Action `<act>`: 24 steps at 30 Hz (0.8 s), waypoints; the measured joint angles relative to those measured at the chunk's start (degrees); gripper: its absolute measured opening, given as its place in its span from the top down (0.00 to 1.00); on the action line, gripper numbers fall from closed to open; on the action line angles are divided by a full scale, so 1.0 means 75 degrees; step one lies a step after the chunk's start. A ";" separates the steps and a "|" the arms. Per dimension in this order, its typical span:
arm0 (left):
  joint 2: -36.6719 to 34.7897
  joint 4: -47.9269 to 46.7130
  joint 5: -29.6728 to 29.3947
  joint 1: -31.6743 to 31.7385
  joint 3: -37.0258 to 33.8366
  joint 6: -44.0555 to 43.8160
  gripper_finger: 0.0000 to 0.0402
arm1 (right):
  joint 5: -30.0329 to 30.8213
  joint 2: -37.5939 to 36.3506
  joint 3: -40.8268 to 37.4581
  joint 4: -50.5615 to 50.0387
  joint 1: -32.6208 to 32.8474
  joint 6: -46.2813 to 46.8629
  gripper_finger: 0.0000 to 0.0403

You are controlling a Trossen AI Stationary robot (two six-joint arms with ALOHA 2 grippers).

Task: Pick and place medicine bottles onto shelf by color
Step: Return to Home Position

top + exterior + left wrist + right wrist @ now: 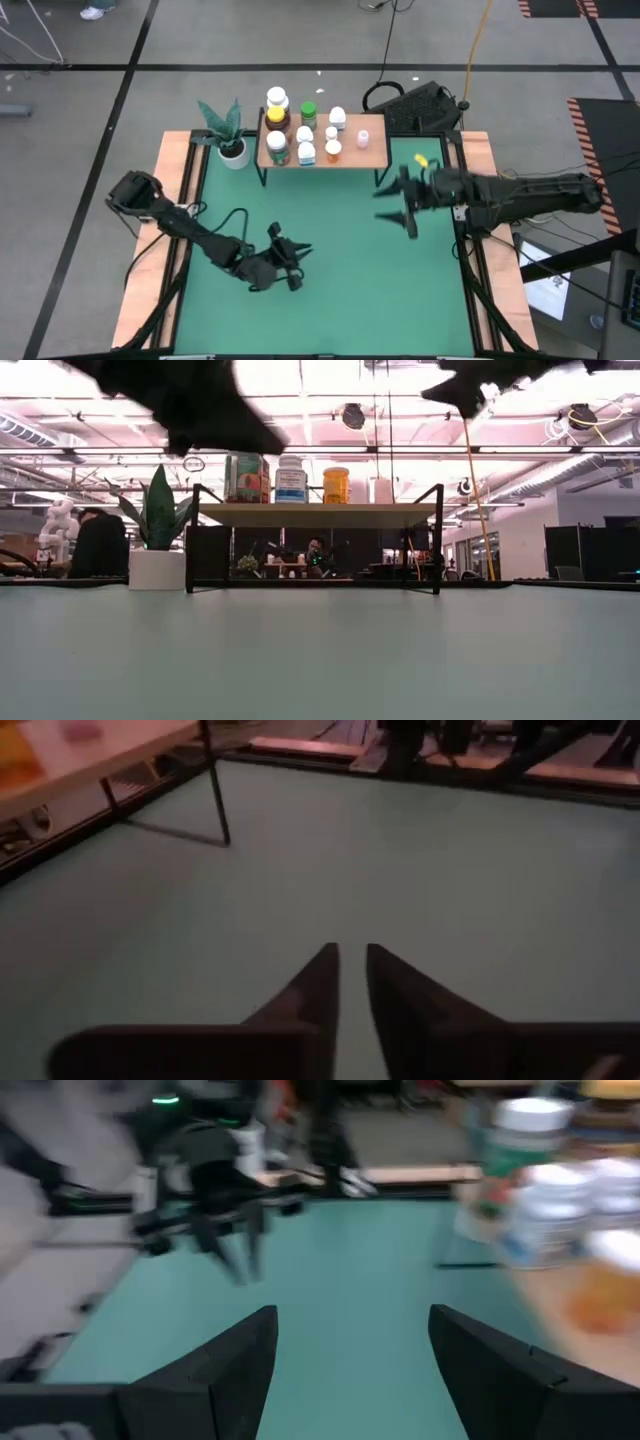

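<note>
Several medicine bottles (305, 128) stand upright on their bases on the light-wood shelf (372, 150) at the table's far side: amber with yellow, green, white, orange and pale pink ones. In the low view four of them (291, 478) show on the shelf board (320, 515). My left gripper (296, 266) hangs over the green table's near-left part, its fingers (322, 982) almost together with nothing between them. My right gripper (398, 202) is above the table's right side, near the shelf's right end, open and empty (350, 1350).
A white pot with a green plant (230, 140) stands just left of the shelf. The shelf's thin black legs (215, 790) rest on the green tabletop (350, 290). Wooden strips (175, 200) border the table's left and right sides.
</note>
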 joint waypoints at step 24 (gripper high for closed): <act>-0.6937 0.1813 0.0221 -0.0364 -0.5446 0.2712 0.99 | 0.1422 -0.3092 -0.2011 -0.0047 0.2124 -0.0067 0.83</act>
